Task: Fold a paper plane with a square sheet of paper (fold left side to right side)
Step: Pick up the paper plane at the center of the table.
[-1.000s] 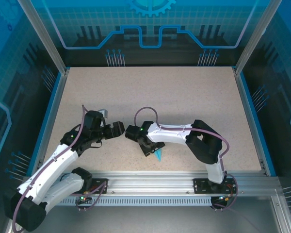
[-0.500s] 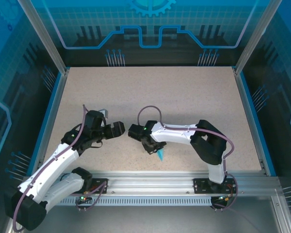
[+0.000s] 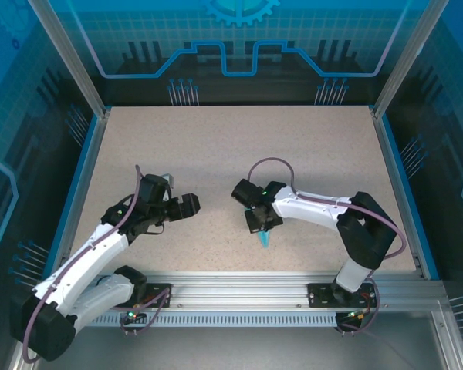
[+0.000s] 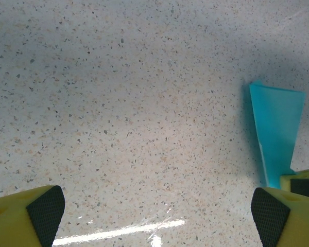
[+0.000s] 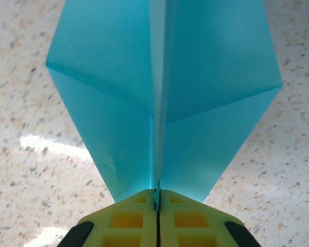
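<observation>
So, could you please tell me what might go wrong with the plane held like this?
The right fingers pinch the paper plane only at its narrow end, on the centre crease, so it could slip out or droop. The tight pinch might also crumple the folds. The left fingers stand open and apart from it, giving no support.

We saw the paper plane (image 3: 265, 240) at the desk's (image 3: 293, 154) near side, slightly right of centre, at the near tip of the right gripper (image 3: 261, 229). The left gripper (image 3: 191, 203) sat left of both, apart, over bare desk. From the right wrist, the plane (image 5: 159, 92) stuck out ahead of the gripper (image 5: 157, 198), its centre crease between the closed jaws. From the left wrist, the plane (image 4: 275, 128) lay ahead-right.
</observation>
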